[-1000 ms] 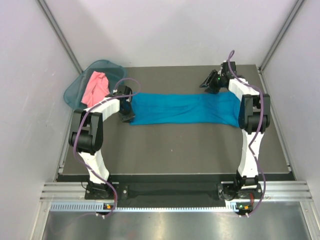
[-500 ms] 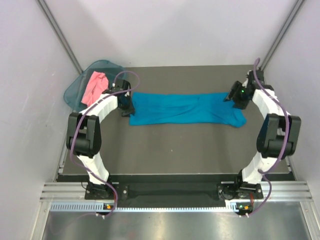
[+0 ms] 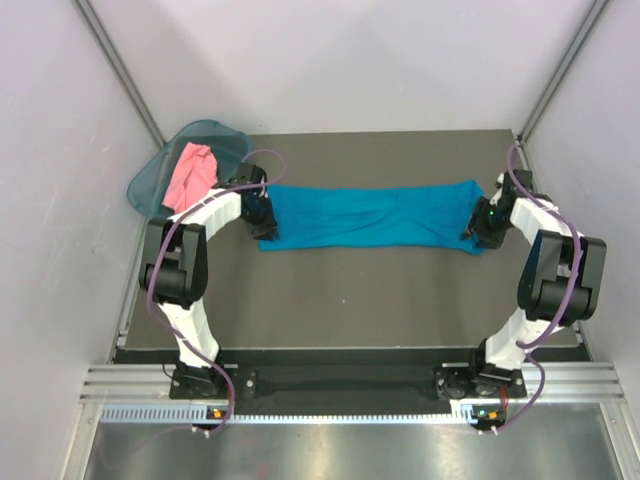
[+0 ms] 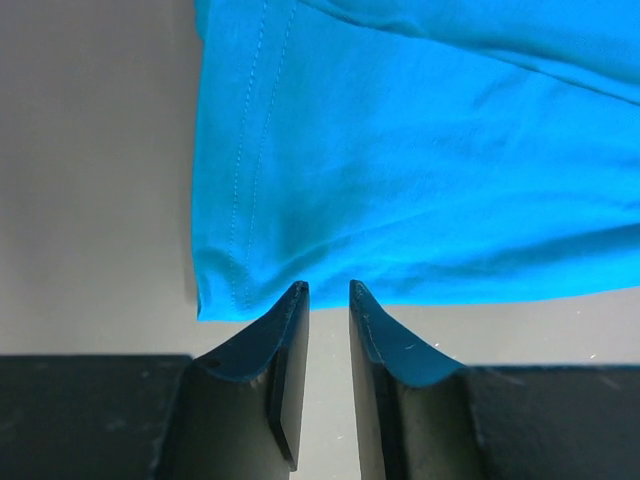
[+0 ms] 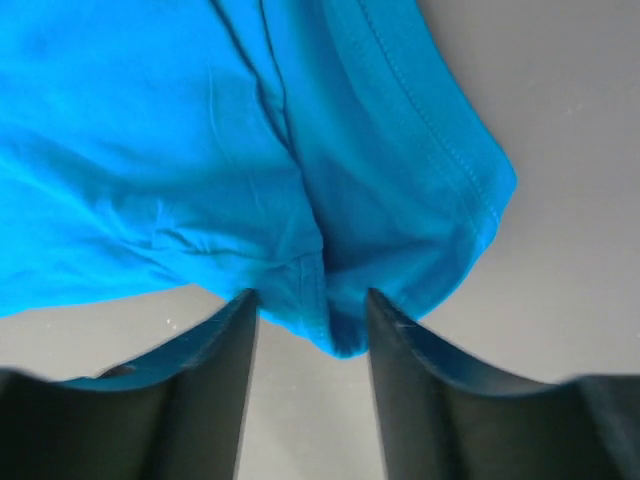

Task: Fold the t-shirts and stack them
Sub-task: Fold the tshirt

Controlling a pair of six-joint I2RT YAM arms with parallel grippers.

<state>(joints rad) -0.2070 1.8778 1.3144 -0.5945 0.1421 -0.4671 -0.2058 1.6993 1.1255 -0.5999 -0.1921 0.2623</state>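
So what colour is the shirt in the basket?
Salmon-pink shirt, plain; top external view shows it best.

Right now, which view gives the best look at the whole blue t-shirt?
Top external: the blue t-shirt lies in full view, a long strip across the table. Left wrist shows only one stitched corner just ahead of the left gripper; right wrist shows only a bunched, hemmed end at the right gripper.

One teal t-shirt (image 3: pixel 370 215), one pink t-shirt (image 3: pixel 190 172), one basket (image 3: pixel 146 180), two pincers (image 3: pixel 262 212) (image 3: pixel 478 222).
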